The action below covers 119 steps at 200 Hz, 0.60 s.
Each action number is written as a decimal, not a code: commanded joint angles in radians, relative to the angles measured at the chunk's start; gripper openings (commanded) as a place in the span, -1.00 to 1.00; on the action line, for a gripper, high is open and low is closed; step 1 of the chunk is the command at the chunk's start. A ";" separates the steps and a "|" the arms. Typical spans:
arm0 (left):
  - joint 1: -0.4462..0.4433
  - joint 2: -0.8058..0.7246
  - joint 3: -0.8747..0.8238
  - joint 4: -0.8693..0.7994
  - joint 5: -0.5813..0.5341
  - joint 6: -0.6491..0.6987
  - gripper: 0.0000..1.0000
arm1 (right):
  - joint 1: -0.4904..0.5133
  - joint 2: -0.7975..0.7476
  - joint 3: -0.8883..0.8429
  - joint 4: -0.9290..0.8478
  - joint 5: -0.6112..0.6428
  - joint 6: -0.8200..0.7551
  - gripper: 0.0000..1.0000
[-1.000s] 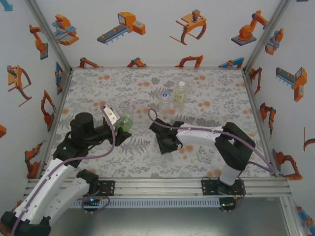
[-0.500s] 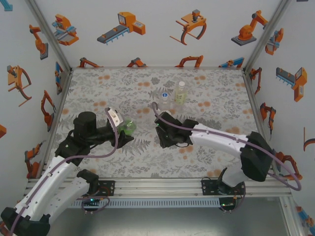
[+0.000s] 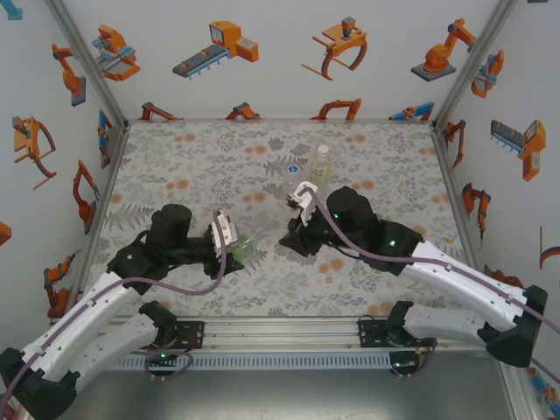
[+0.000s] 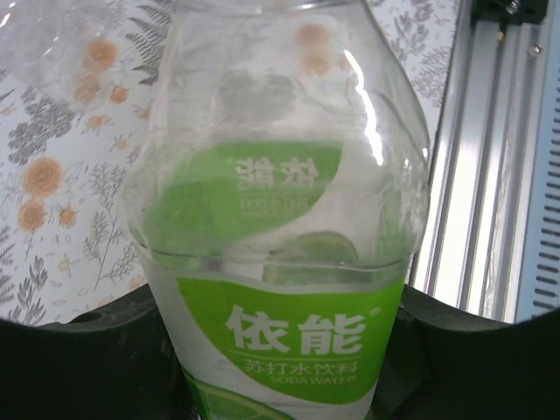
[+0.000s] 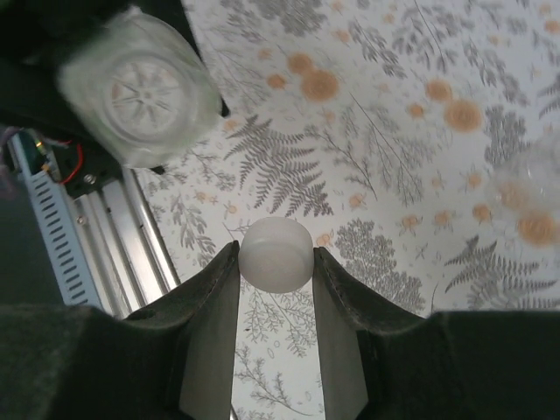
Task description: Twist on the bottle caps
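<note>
My left gripper [image 3: 229, 248] is shut on the green-tinted bottle [image 3: 241, 249], holding it tilted over the mat near the front. In the left wrist view the bottle's green label [image 4: 289, 332] sits between the dark fingers [image 4: 96, 350]. My right gripper [image 3: 294, 240] hangs just right of it, shut on a white bottle cap [image 5: 276, 255] pinched between its fingertips. A round end of the green bottle [image 5: 136, 83] shows up-left of the cap in the right wrist view, apart from it. The pale yellow bottle [image 3: 321, 164] stands upright at the back, with the colourless bottle [image 3: 292, 178] beside it.
The flower-print mat [image 3: 385, 166] covers the table. An aluminium rail [image 3: 289, 328] runs along the near edge, close under both grippers. Walls with orange robot prints enclose the left, back and right sides.
The left gripper has carried the green bottle rightward and nearer the front. The right arm has swung its elbow out to the right, while its gripper stays near the middle with the cap.
</note>
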 commanded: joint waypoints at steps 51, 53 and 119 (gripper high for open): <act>-0.124 0.012 0.040 -0.112 -0.097 0.145 -1.00 | 0.015 0.017 0.107 -0.041 -0.339 -0.295 -0.83; -0.126 0.013 0.042 -0.114 -0.098 0.145 -1.00 | 0.016 0.020 0.111 -0.043 -0.341 -0.297 -0.83; -0.137 0.013 0.051 -0.126 -0.096 0.152 -1.00 | 0.036 0.087 0.129 -0.048 -0.386 -0.318 -0.86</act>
